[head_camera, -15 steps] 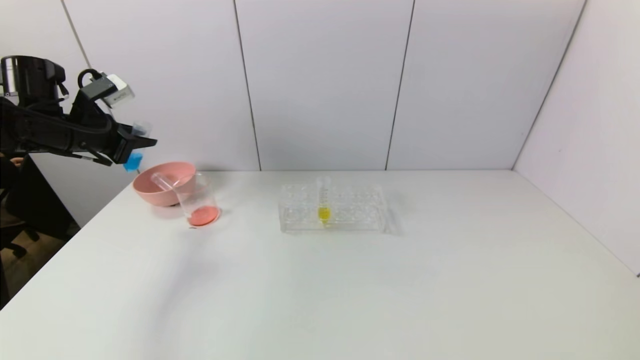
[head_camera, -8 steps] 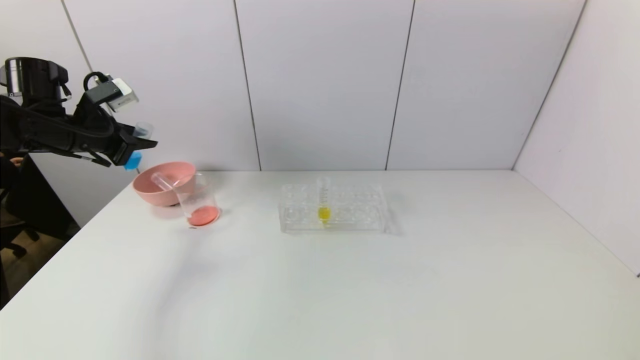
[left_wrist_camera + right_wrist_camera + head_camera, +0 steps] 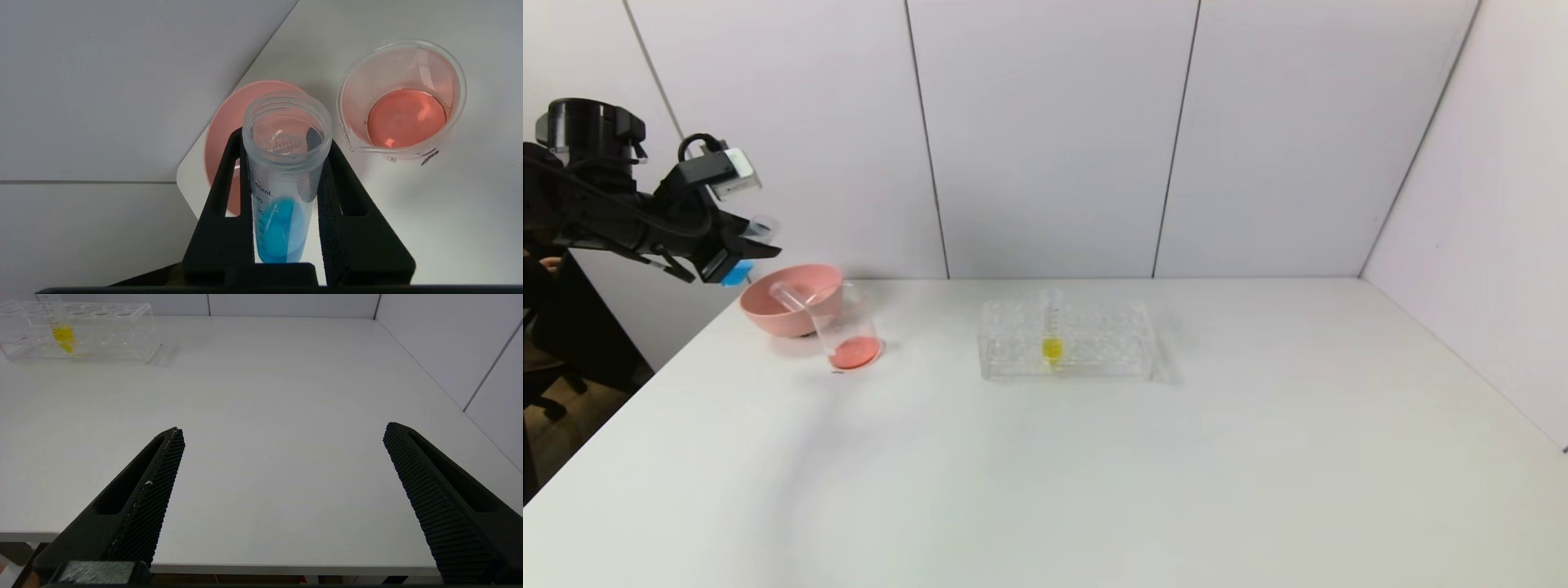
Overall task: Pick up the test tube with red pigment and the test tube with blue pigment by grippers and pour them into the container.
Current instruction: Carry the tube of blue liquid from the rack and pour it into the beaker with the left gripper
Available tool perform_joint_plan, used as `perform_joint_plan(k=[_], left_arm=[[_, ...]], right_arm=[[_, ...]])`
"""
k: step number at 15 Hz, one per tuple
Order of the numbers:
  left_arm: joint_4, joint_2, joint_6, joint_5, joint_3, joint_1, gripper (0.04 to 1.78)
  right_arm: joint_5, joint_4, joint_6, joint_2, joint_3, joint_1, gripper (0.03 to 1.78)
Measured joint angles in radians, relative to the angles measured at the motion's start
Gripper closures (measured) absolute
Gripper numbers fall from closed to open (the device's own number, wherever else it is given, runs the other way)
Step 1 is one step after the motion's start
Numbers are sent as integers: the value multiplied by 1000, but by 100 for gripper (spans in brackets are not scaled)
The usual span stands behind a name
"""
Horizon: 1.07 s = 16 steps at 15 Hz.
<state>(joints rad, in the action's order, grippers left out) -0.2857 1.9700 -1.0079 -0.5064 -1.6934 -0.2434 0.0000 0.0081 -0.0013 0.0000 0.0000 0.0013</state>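
Head view, near to far: bare white table [image 3: 1094, 474] up front, then one clear tube rack [image 3: 1066, 351] at centre holding one upright yellow-liquid tube [image 3: 1051, 331]. Left of it, one container [image 3: 848, 328] with red liquid at its bottom, and one empty tube [image 3: 788, 296] leaning in one pink bowl [image 3: 788, 306] behind. Upper left, the left gripper [image 3: 756, 245] is clamped on the test tube with blue pigment [image 3: 282, 192], held above the bowl's left edge, long axis tilted, mouth up toward the beaker side; "45mL" reads on its scale. Right gripper [image 3: 282, 437] hangs spread wide over the table's near edge.
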Motion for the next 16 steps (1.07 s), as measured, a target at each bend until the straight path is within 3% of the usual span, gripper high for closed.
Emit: perform_joint_plan(k=[4,16], left_arm=[[-92,23,-153,1,-50,-9,136],[-156,78,-293,11,-110,0,136]], right_arm=[[0,0,0,0,0,0,4],[0,0,0,0,0,0,4]])
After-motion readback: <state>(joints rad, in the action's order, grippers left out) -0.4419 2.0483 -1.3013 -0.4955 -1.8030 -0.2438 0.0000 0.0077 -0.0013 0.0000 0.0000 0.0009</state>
